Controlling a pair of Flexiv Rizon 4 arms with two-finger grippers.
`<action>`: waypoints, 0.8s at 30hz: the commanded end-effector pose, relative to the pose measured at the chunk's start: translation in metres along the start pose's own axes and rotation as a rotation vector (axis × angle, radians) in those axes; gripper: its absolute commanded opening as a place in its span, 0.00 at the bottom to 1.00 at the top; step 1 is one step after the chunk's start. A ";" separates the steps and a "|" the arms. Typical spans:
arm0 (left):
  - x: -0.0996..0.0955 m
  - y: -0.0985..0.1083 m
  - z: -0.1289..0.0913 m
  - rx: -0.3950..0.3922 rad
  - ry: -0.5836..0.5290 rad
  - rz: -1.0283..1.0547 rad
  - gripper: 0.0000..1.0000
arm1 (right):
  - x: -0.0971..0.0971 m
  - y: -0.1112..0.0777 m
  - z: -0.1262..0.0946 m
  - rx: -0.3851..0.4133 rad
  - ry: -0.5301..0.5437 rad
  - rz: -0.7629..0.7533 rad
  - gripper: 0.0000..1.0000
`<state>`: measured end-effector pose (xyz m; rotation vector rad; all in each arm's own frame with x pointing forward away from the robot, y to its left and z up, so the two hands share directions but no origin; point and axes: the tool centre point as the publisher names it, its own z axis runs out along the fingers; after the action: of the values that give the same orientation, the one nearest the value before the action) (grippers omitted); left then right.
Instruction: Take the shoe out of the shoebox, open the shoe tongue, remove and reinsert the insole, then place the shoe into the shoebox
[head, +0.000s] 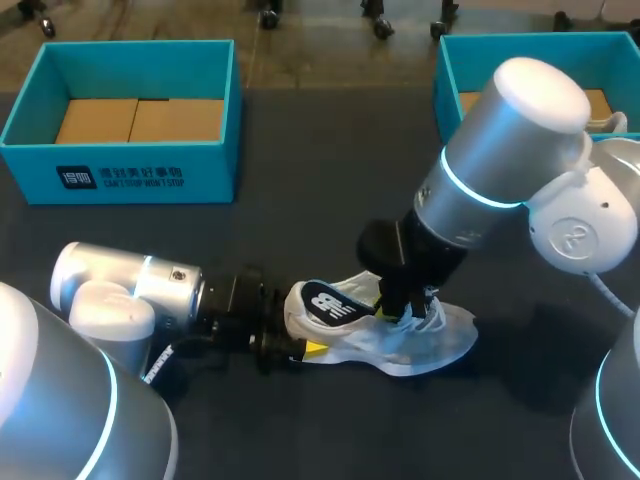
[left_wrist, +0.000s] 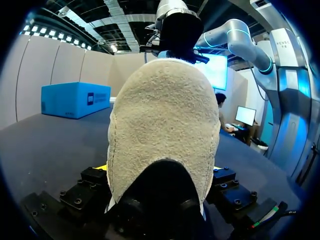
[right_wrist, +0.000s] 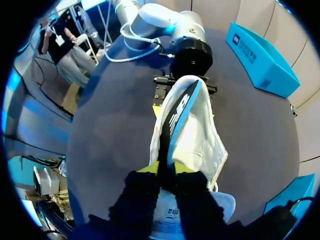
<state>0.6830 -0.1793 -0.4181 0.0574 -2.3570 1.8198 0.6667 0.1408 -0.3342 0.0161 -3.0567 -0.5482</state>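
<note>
Shoe (left_wrist: 162, 125) heel fills only left wrist view.

A dark grey tabletop (head: 330, 215)

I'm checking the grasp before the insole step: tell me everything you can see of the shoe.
The shoe is a white low sneaker of thin, pale fabric with laces. It rests on the dark table, out of the box. Its heel points toward the left gripper, which clamps it from both sides. A black insole with a blue edge and white print stands up out of the shoe's opening, pinched by the right gripper.
</note>
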 end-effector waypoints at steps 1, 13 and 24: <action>0.000 -0.001 0.001 -0.002 -0.001 -0.001 0.00 | -0.002 0.011 0.004 0.036 0.003 0.003 0.34; 0.000 -0.001 0.001 -0.002 -0.001 -0.001 0.00 | -0.005 0.013 0.012 0.027 0.014 0.001 0.34; 0.000 -0.001 0.001 -0.002 -0.001 -0.001 0.00 | -0.006 0.012 0.017 -0.053 0.056 -0.020 0.02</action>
<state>0.6830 -0.1794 -0.4181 0.0572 -2.3570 1.8199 0.6704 0.1629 -0.3372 0.0418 -3.0153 -0.5579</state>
